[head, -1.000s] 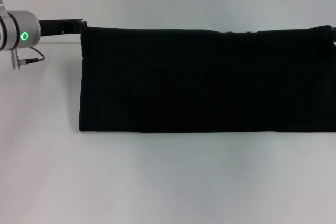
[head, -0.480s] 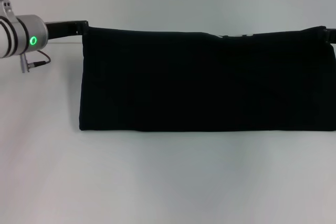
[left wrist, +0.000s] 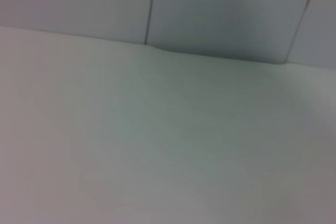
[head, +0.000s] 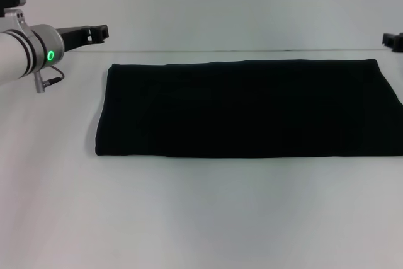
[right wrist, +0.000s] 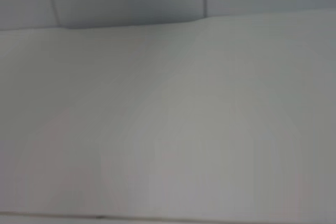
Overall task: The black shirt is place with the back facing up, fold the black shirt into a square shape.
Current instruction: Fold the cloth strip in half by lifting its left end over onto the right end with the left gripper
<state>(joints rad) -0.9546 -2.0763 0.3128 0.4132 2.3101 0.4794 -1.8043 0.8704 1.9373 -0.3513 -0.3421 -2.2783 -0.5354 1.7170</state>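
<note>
1. A black shirt (head: 245, 108) lies flat on a white table (head: 201, 212), folded into a long, wide band that runs across the table and off the right edge of the head view.
2. The shirt's near edge is straight; its left end looks rounded, like a fold. No lettering shows on the upper surface.
3. The left gripper (head: 97, 31) hangs in the air beyond the shirt's far left corner, apart from the cloth. It holds nothing; whether its fingers are spread or together cannot be told.
4. The left arm's silver wrist (head: 28, 51), with a green ring light (head: 50, 55), is further left of the shirt.
5. Only a small dark tip of the right gripper (head: 394, 40) shows, beyond the shirt's far right corner and clear of the cloth. Its finger state cannot be told.
6. Both wrist views show only the bare table and a grey panelled wall (left wrist: 220, 14) behind it.
</note>
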